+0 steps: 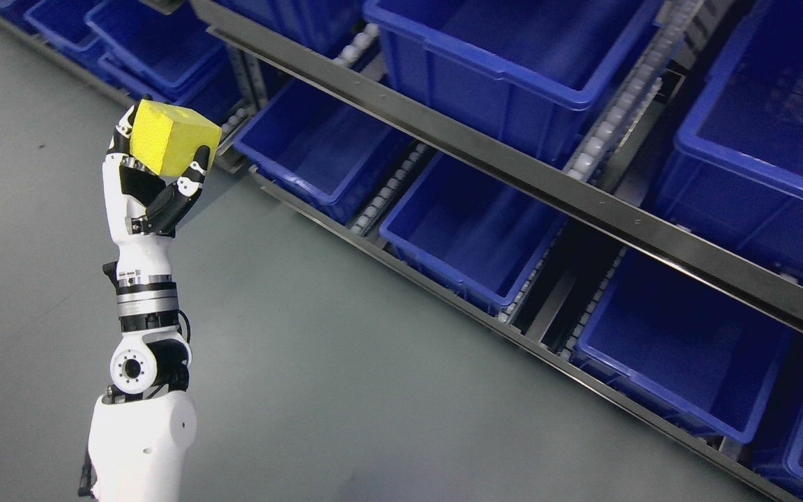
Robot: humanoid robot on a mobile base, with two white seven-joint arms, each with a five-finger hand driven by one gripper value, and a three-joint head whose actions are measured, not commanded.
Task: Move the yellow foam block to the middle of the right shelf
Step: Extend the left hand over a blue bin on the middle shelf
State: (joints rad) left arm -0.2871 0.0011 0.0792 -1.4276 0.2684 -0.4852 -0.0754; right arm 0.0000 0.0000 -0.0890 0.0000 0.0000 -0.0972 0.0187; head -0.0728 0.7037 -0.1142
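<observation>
My left hand (157,164) is raised at the left of the head view and is shut on the yellow foam block (171,139). The block is a yellow cube held up in the air above the grey floor, just left of the shelf's lower row of blue bins (318,150). Black fingertips (199,167) wrap the block's right and left edges. The shelf (513,171) runs diagonally across the right of the view, with a dark metal rail between its levels. My right arm does not show.
Several blue plastic bins fill the shelf: an upper row (513,63) and a lower row (471,230) on roller tracks (387,192). More bins (157,49) stand at the top left. Grey floor (346,390) spreads at the lower left.
</observation>
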